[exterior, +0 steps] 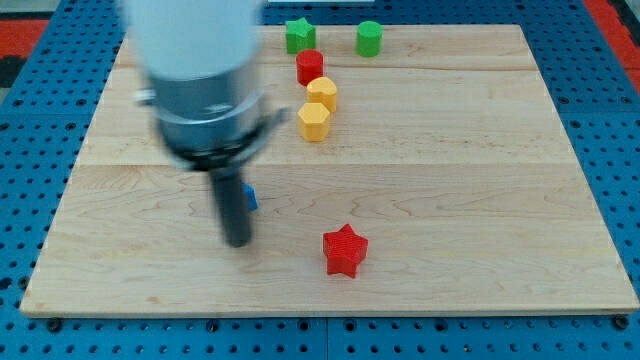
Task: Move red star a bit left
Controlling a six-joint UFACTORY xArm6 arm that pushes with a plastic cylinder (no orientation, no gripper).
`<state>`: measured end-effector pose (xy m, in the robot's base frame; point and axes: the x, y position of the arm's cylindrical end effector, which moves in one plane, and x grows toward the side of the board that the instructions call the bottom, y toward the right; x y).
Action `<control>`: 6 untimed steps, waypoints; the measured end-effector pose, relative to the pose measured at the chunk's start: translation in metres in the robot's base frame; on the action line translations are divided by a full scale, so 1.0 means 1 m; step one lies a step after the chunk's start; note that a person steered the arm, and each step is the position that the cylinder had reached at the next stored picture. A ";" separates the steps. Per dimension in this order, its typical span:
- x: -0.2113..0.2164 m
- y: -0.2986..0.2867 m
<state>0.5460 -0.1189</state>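
Note:
The red star (345, 250) lies on the wooden board (460, 170), low and a little right of the middle. My tip (237, 241) is down on the board to the left of the red star, about a hundred pixels away and not touching it. A blue block (250, 198) is mostly hidden behind the rod, just above the tip; its shape cannot be made out.
At the view's top stand a green star (299, 35) and a green cylinder (369, 38). Below them, in a near-vertical line, are a red cylinder (309, 67), a yellow block (322, 93) and a yellow hexagon (314, 121). The arm's grey body (200, 80) covers the upper left.

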 end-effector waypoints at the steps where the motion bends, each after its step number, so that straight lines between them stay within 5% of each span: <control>1: -0.012 -0.027; 3: -0.068 0.130; 4: -0.072 0.131; 5: -0.061 0.147; 6: -0.027 0.223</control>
